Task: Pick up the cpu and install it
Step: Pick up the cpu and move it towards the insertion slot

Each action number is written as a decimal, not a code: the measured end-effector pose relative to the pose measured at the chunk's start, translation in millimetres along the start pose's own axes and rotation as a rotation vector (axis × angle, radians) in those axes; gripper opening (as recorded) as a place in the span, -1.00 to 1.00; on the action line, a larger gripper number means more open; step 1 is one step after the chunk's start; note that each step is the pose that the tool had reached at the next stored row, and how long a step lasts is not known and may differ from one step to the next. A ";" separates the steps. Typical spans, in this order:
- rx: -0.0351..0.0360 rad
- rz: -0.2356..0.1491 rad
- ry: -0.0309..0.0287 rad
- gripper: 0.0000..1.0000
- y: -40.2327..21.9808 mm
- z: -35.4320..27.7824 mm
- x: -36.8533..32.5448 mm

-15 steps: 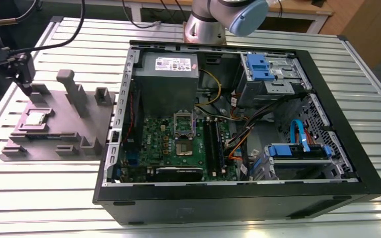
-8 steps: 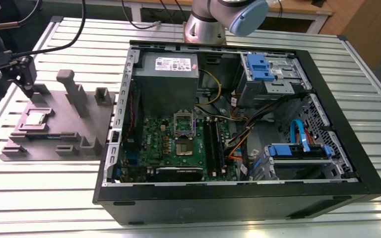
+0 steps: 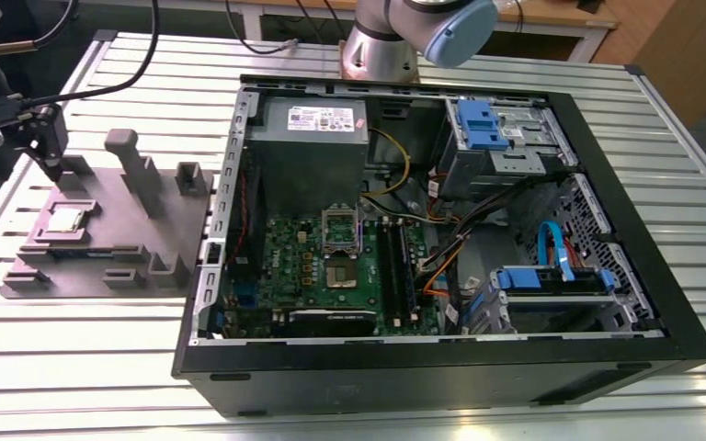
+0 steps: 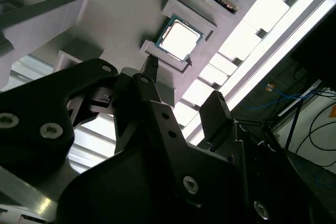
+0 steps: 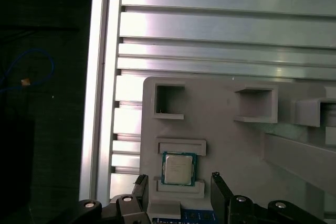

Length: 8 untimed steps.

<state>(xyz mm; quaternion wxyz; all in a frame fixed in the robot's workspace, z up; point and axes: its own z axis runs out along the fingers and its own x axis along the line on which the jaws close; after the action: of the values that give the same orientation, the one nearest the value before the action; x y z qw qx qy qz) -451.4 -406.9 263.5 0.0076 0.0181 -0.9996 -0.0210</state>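
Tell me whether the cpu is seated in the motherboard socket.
No. In the exterior view the cpu lies in a nest on the grey fixture, outside the case.

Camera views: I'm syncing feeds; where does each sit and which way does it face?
Exterior view: off the arm, high, looking down on the open computer case and grey fixture plate; arm and gripper show.
First wrist view: at the wrist, looking down past open fingers at the cpu.
Second wrist view: at the wrist, slanting along the gripper's body toward the cpu.
All three share the cpu on that plate.
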 end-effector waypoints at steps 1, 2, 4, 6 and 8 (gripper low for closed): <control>0.0000 0.000 -0.0001 0.18 0.0 0.0 0.0; 0.0000 0.000 0.0000 0.20 0.0 0.1 0.0; 0.0000 0.000 0.0000 0.31 0.0 0.1 0.0; 0.0000 0.000 -0.0001 0.44 0.0 0.4 0.0; -0.0001 0.000 -0.0001 0.44 0.0 0.8 0.0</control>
<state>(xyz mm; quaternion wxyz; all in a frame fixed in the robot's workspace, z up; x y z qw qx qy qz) -451.4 -406.9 262.6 0.0076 0.0181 -0.9996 -0.0210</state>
